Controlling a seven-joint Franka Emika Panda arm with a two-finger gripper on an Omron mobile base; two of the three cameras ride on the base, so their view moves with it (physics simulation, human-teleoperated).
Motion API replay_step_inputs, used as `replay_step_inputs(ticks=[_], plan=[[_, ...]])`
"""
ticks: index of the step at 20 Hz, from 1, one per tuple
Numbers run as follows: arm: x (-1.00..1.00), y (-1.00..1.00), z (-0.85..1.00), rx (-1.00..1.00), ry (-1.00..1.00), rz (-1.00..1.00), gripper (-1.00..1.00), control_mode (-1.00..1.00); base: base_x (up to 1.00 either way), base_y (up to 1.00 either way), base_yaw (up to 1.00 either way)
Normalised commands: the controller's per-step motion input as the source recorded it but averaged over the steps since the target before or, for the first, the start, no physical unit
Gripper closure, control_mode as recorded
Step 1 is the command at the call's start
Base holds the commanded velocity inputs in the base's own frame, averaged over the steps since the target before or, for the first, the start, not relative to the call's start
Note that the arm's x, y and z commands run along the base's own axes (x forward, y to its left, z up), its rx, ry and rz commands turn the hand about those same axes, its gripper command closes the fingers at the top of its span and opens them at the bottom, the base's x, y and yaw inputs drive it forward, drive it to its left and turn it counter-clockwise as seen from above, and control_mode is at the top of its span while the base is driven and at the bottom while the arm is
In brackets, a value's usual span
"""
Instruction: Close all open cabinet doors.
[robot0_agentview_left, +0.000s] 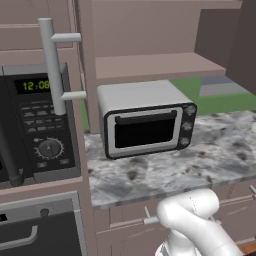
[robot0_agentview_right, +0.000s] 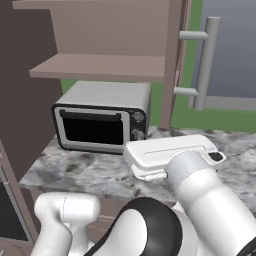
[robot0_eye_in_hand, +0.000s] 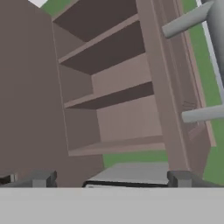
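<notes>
You have two open cabinet doors here: one door just right of the gripper, edge-on, and a second door to its left. Each door you can count a handle on carries one silver bar handle with two mounting posts. Between the doors, count three shelves. Below and ahead of the gripper sits one toaster oven with three knobs. One built-in microwave stands off to the left.

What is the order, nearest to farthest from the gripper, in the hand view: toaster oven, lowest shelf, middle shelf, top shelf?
From the gripper:
1. Toaster oven, just past the fingertips.
2. Lowest shelf, directly above it.
3. Middle shelf, one level up.
4. Top shelf, highest in the cabinet.
</notes>
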Motion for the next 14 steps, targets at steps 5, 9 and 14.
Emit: replay_step_inputs(ticks=[5, 9, 14], plan=[[0.44, -0.06, 0.00, 0.05, -0.02, 0.10, -1.00, -1.00, 0.00, 0.00, 0.00], [0.36, -0.08, -0.02, 0.04, -0.10, 0.09, -1.00, -1.00, 0.00, 0.00, 0.00], [0.38, -0.17, -0.08, 0.02, -0.11, 0.07, -1.00, -1.00, 0.00, 0.00, 0.00]])
